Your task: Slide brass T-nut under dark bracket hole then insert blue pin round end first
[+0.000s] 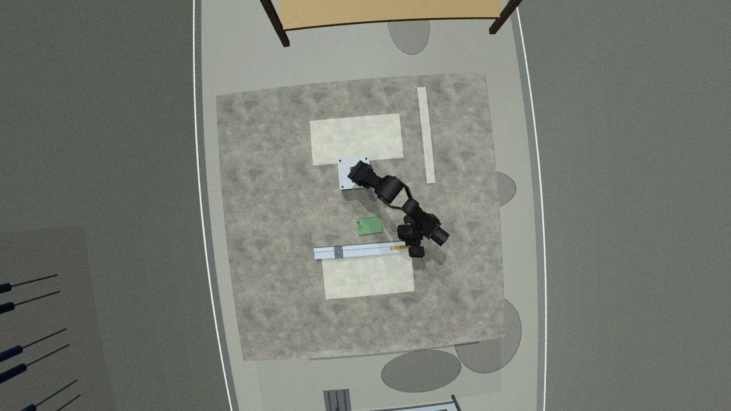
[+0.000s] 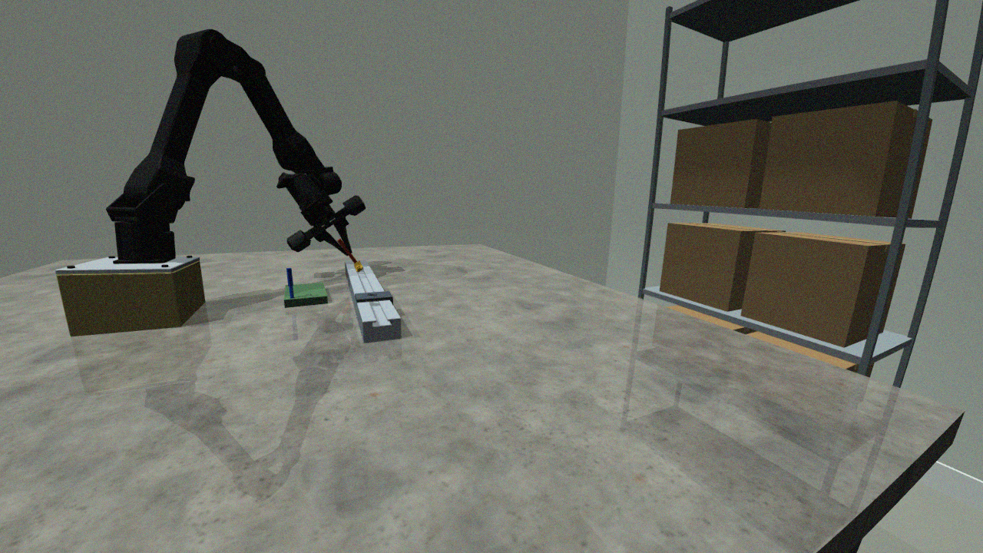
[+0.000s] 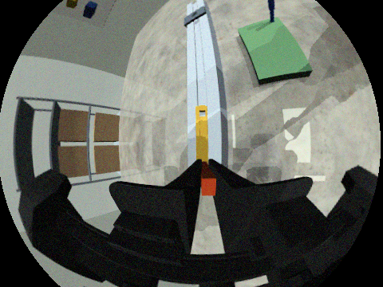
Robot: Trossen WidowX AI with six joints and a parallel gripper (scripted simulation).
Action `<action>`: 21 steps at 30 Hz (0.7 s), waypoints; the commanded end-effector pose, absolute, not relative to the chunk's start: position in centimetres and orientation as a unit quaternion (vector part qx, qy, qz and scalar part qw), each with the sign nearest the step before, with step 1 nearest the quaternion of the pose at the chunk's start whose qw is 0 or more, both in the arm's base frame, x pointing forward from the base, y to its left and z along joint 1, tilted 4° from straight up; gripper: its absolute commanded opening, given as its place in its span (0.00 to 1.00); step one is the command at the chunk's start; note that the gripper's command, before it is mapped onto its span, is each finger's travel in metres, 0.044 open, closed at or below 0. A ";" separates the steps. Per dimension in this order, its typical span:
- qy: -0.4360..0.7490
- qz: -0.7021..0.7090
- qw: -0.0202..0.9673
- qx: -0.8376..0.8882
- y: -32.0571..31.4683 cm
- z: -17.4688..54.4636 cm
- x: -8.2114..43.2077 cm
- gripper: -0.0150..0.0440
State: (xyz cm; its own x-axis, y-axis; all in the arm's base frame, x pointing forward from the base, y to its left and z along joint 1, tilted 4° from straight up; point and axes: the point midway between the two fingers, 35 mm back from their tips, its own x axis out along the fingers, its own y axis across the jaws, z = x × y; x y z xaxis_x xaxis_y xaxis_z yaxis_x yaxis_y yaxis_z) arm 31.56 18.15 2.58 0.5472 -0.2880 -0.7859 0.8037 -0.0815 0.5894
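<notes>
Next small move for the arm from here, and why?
Probably lower and level the brass T-nut into the slot, before any sliding. The gripper is shut on the orange handle, which leans rather than sticking up. The nut is over the end of the rail away from the dark bracket; whether it has entered the slot, I cannot tell.

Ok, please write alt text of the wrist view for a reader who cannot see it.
Black gripper fingers pinch an orange handle, its brass T-nut over a slotted aluminum rail. Farther along, a dark bracket crosses the rail; to the right, a blue pin stands at a green tray.
</notes>
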 end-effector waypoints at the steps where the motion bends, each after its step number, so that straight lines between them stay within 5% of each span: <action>1: 0.220 -0.425 0.641 0.600 18.4 2.8 31.8 0.00; 21: 0.236 -0.439 0.635 0.590 18.4 2.9 32.0 0.00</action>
